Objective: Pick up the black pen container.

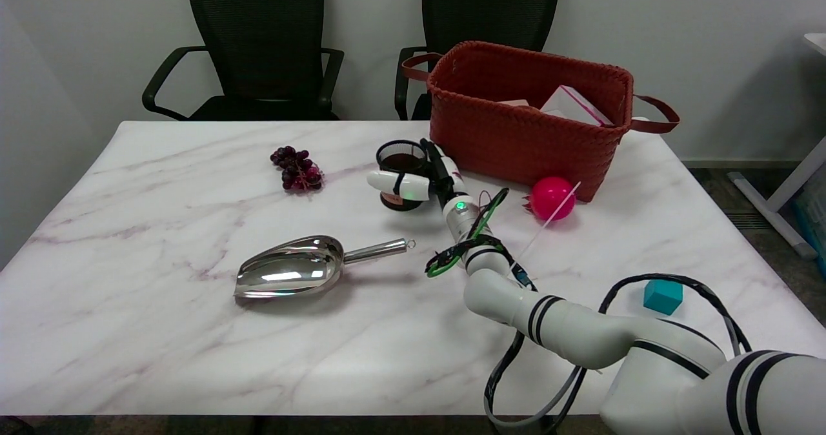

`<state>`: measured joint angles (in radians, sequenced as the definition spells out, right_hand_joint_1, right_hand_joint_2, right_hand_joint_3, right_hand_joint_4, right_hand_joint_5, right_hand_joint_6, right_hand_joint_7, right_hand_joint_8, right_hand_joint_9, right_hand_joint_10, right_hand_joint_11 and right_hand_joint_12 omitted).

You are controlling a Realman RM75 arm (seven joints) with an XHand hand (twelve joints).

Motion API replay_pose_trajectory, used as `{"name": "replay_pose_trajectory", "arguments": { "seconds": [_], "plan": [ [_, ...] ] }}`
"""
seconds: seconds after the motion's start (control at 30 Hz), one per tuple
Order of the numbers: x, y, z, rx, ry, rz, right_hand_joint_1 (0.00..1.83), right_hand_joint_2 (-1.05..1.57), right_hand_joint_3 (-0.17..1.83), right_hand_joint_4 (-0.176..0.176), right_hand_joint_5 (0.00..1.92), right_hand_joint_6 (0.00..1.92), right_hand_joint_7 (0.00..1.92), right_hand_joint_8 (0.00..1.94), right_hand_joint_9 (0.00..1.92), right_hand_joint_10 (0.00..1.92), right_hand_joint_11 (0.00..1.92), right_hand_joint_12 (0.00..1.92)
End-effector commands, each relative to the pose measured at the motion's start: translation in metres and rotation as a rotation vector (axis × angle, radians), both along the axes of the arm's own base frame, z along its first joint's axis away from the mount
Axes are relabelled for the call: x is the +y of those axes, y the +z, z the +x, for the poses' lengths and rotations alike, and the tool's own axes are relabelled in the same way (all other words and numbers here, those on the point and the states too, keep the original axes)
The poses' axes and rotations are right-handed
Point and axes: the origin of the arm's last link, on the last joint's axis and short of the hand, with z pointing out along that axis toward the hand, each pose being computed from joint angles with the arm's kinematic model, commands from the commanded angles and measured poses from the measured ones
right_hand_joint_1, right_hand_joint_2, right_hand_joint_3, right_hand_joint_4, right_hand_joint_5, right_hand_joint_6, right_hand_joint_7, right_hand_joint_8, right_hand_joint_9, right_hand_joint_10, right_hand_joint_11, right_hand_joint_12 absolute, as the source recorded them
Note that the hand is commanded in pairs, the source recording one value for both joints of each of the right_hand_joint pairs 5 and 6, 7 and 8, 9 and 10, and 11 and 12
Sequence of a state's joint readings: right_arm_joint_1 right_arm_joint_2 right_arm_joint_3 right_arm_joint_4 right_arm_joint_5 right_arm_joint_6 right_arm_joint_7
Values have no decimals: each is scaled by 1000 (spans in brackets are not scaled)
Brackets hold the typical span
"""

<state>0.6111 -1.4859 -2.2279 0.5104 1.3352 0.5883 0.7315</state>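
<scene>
The black pen container (401,171), a round mesh cup with a dark, brownish inside, sits in the grip of the right hand (423,178) near the far middle of the marble surface (161,332), just left of the woven red basket (526,115). The hand is closed around the cup: one white finger (393,184) lies across its near side while others reach along its right side by the rim. The cup's base shows dark below that finger, with a faint shadow beneath; whether it touches the surface or hangs just above it cannot be told. Much of the cup's front wall is covered by the finger, and the fingers behind it are hard to make out. The right arm (568,328) reaches in from the lower right, looped with black and green cables. A bunch of dark grapes (297,168) lies to the left, a metal scoop (297,272) nearer the camera, a pink ball (552,198) by the basket and a teal cube (663,295) at the right.
</scene>
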Motion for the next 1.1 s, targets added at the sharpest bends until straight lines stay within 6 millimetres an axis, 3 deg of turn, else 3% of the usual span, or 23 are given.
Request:
{"name": "replay_pose_trajectory", "arguments": {
  "seconds": [0.03, 0.07, 0.23, 0.33, 0.47, 0.5, 0.57, 0.63, 0.67, 0.73, 0.8, 0.97, 1.1],
  "plan": [
    [-6, -10, 4, -16, -5, 17, 1111, 345, 50, 0, 173, 173, 822, 822, 448, 448, 58, 58],
    [-6, -10, 4, -18, -5, 16, 1113, 357, 20, 0, 197, 197, 870, 870, 603, 603, 90, 90],
    [-3, -11, 2, -24, -8, 16, 1105, 344, -145, 0, 287, 287, 1011, 1011, 859, 859, 306, 306],
    [-2, -11, 0, -25, -10, 17, 1119, 309, -175, 0, 513, 513, 1150, 1150, 1020, 1020, 554, 554],
    [-1, -12, 0, -25, -5, 16, 1160, 258, -175, 0, 764, 764, 1288, 1288, 1148, 1148, 701, 701],
    [0, -12, 0, -24, -5, 16, 1164, 283, -159, 0, 880, 880, 1311, 1311, 1167, 1167, 737, 737],
    [1, -11, -1, -28, -4, 16, 1202, 440, 162, 0, 1092, 1092, 1363, 1363, 1209, 1209, 833, 833],
    [2, -12, 2, -35, 9, 19, 1218, 529, 314, 0, 1209, 1209, 1387, 1387, 1231, 1231, 879, 879],
    [2, -12, 3, -36, 13, 19, 1225, 628, 383, 0, 1414, 1414, 1418, 1418, 1258, 1258, 920, 920],
    [3, -13, 5, -41, 21, 24, 1234, 762, 387, 0, 1775, 1775, 1473, 1473, 1300, 1300, 979, 979],
    [4, -13, 7, -44, 33, 24, 1240, 841, 388, 0, 1917, 1917, 1515, 1515, 1327, 1327, 1025, 1025],
    [6, -12, 23, -58, 109, 7, 1270, 1047, 453, 0, 1880, 1880, 1581, 1581, 1374, 1374, 1110, 1110],
    [7, -7, 50, -67, 218, -7, 1278, 1042, 514, 0, 1619, 1619, 1565, 1565, 1364, 1364, 1118, 1118]
  ]
}}
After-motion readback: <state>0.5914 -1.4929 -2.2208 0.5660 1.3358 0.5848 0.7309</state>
